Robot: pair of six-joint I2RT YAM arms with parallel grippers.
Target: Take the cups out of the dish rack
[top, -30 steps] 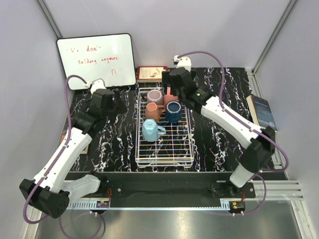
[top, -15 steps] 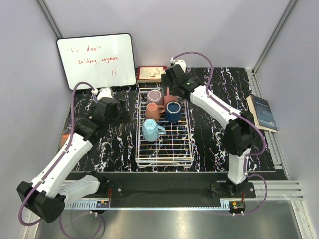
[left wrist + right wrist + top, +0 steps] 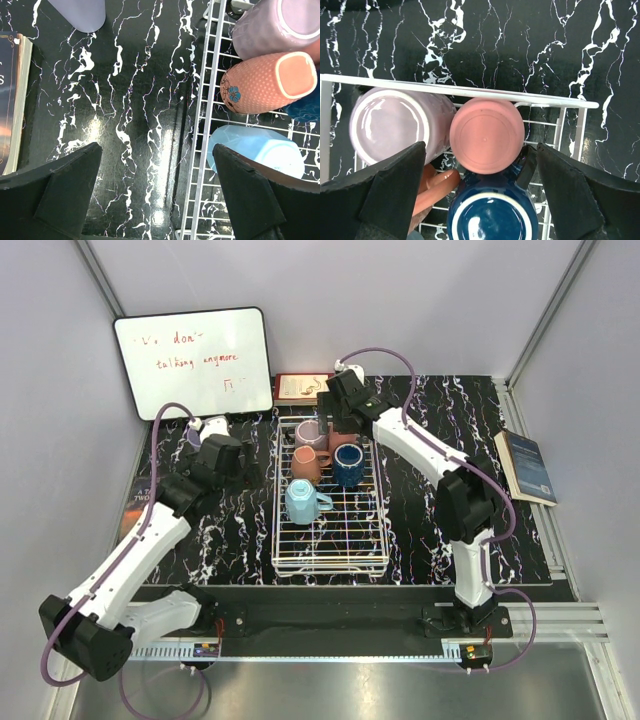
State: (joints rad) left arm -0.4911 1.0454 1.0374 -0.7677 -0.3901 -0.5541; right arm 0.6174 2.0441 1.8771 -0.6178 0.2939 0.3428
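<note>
Packed bases-up into the far end of the dish rack (image 3: 340, 540), as if left to drain: mauve cup (image 3: 390, 125), salmon pink cup (image 3: 486, 135) and dark blue cup (image 3: 492, 217), sides touching, hard against the far rim. Just nearer, terracotta cup (image 3: 306, 464) with a small blue flower on its side, then light blue cup (image 3: 300, 502), handle pointing right. Nearer half of the rack bare wire. Out on the tabletop (image 3: 230, 530) to the left, clear of the rack, lavender cup (image 3: 80, 12), only partly in frame. Poised above the salmon pink cup, right pincer (image 3: 481, 190), spread wide and holding nothing, apparently lined up for a drop onto it. Little slack there, with neighbours pressing on two sides and rack wire behind, so probably a job for a straight vertical lift. Left pincer (image 3: 156, 195) likewise wide and empty, high over bare marble just outside the rack's left rim, beside the light blue cup. Open tabletop on either flank for setting down; whiteboard (image 3: 195, 360) and red-edged book (image 3: 303, 388) along the far edge, blue book (image 3: 527, 465) at the right edge, third book (image 3: 10, 100) at the left
</note>
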